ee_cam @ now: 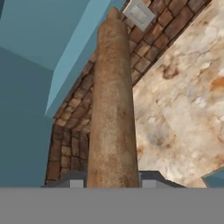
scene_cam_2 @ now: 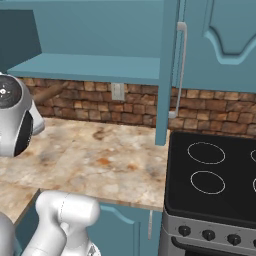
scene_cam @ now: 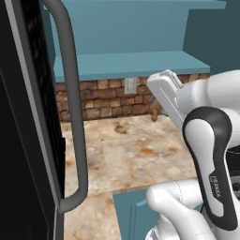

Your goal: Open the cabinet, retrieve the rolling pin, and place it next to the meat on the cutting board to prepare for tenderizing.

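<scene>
Right by the camera, the pincer [ee_cam: 112,183] was partly closed on the rolling pin [ee_cam: 113,109], gripping one end. It looked hard, smooth, light wood that could slip or tip. Farther off, the pin poked out above the counter [ee_cam: 183,105], toward the brick wall [ee_cam: 153,43].

Rolling pin [ee_cam: 113,105]: tan-brown wooden cylinder with a tapered far end, seen lengthwise in the hand view, its near end set between the two dark fingers [ee_cam: 151,179]; it is held above the counter, below the cabinet shelf, tip toward the brick wall. Cabinet [scene_cam_2: 90,67]: teal, open, bare teal shelf exposed; door swung out edge-on, slim silver bar handle [scene_cam_2: 179,70] beside the shelf's right end.
</scene>
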Tool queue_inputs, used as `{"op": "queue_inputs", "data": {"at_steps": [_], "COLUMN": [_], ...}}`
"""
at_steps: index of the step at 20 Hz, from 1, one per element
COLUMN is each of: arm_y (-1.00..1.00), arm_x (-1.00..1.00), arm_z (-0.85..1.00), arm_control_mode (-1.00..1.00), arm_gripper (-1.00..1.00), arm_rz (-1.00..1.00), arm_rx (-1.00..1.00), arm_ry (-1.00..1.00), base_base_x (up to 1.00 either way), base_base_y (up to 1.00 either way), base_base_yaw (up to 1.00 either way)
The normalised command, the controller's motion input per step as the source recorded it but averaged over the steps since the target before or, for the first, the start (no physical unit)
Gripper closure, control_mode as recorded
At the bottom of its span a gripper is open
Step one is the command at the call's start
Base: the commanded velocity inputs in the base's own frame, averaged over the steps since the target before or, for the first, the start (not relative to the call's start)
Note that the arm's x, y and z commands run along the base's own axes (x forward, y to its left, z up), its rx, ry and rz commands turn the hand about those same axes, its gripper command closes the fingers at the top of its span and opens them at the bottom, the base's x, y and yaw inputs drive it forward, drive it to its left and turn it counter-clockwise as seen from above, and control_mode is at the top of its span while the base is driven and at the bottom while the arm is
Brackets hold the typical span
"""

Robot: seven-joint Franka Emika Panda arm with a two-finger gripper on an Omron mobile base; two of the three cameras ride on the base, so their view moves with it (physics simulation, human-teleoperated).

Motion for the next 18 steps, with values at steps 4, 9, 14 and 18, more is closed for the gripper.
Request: {"op": "queue_inputs", "data": {"at_steps": [4,9,14,18], "arm_y": [0.00,0.05,0.00,-0.08], "arm_x": [-0.03,0.00,0.00,-0.09], "arm_z": [0.19,0.01,0.00,0.00], "arm_control_mode": [-1.00,-1.00,-1.00,-1.00], "arm_gripper": [1.00,1.00,1.00,1.00], "arm_rz": [0.00,0.00,0.00,0.00], "arm_rx": [-0.04,-0.03,0.00,0.00], "arm_ry": [0.00,0.01,0.00,-0.04], "base_base_x": [0.00,0.00,0.00,0.00], "base_base_y": [0.00,0.00,0.00,0.00], "base_base_yaw": [0.00,0.00,0.00,0.00]}}
